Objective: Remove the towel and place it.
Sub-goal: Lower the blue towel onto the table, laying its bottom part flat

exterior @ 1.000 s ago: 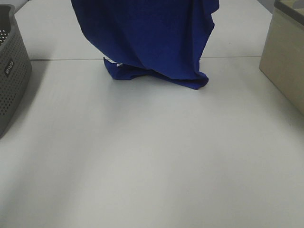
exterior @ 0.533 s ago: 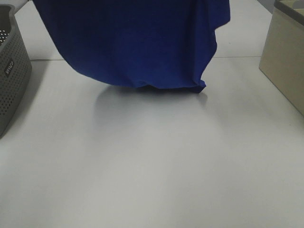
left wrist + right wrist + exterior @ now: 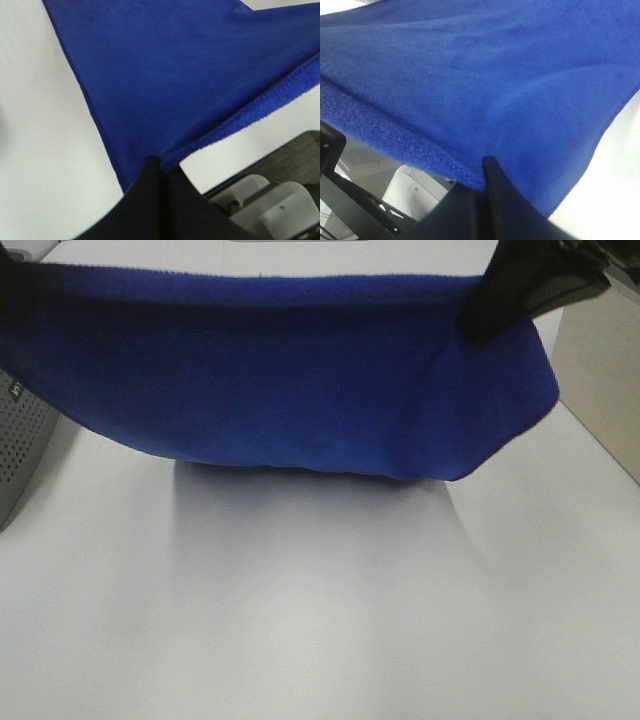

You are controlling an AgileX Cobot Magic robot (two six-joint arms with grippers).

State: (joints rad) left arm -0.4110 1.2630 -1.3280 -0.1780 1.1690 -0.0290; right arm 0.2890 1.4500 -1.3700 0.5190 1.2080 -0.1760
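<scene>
The royal-blue towel [image 3: 290, 380] hangs stretched wide across the exterior high view, its top edge taut and its lower edge sagging just above the white table [image 3: 320, 620]. My right gripper [image 3: 478, 328] is shut on the towel's upper right corner. At the far left edge my left gripper [image 3: 12, 292] is shut on the other upper corner, mostly cut off by the frame. In the left wrist view the closed black gripper [image 3: 161, 167] pinches the towel [image 3: 165, 75] at its hem. The right wrist view shows the shut gripper [image 3: 484, 167] clamped on the towel [image 3: 495, 75].
A grey perforated basket [image 3: 18, 445] stands at the left edge, partly behind the towel. A beige box [image 3: 610, 390] stands at the right edge. In the left wrist view, grey robot hardware [image 3: 265, 205] shows beyond the towel.
The towel has been drawn toward me and spread wide sideways. Both grippers have come into view at its upper corners, and its bunched lower folds have unfolded.
</scene>
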